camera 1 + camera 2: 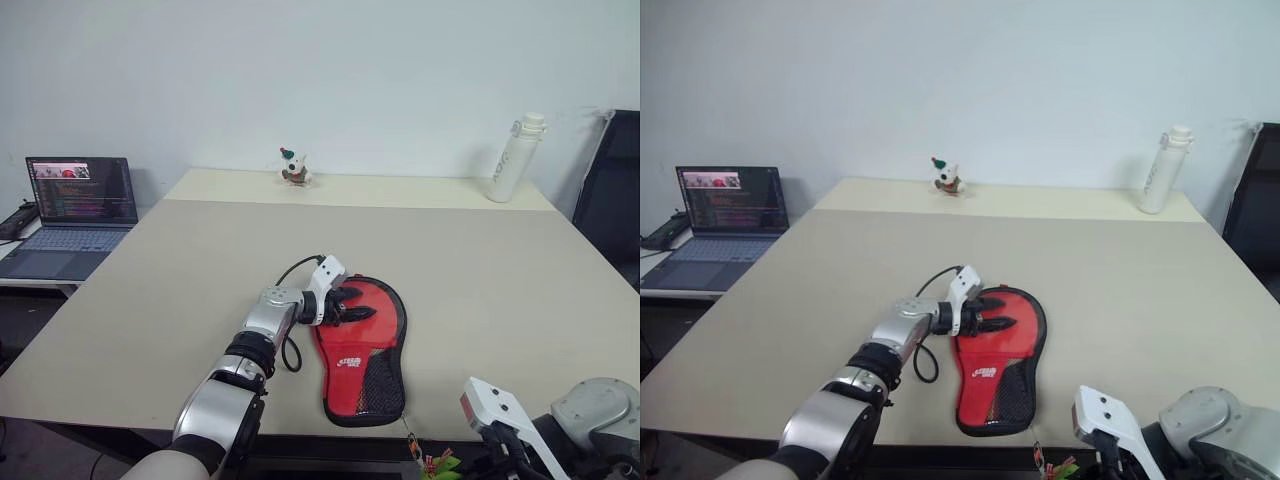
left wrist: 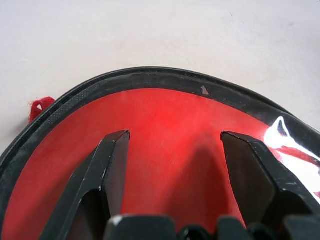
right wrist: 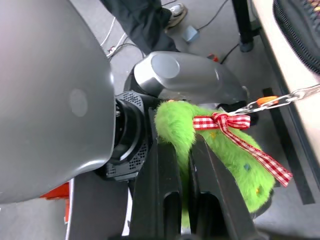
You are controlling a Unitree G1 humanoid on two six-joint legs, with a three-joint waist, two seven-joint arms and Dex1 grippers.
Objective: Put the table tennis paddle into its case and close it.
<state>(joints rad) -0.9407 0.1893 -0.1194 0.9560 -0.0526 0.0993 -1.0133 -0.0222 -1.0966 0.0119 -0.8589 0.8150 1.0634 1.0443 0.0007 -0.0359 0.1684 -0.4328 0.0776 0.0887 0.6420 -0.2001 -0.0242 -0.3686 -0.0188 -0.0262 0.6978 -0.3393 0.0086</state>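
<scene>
The case [image 1: 372, 345] lies flat near the table's front edge, red side up, with its white logo and black mesh pocket toward me. My left gripper [image 1: 362, 303] rests over its round end, open, with both fingers [image 2: 107, 160] spread above the red fabric [image 2: 170, 120]. The table tennis paddle is hidden. Below the table's front edge, my right gripper [image 3: 187, 145] is shut on a green plush charm [image 3: 225, 160] with a red checked bow. A thin chain [image 3: 280, 97] runs from the charm up to the case's zip edge [image 3: 300, 25].
On the beige table [image 1: 480, 260], a white bottle [image 1: 515, 158] stands at the back right and a small figurine [image 1: 294, 168] at the back middle. A laptop [image 1: 80, 200] sits on a side desk at left. A black chair [image 1: 612, 190] is at right. A person's leg [image 3: 145, 25] stands nearby.
</scene>
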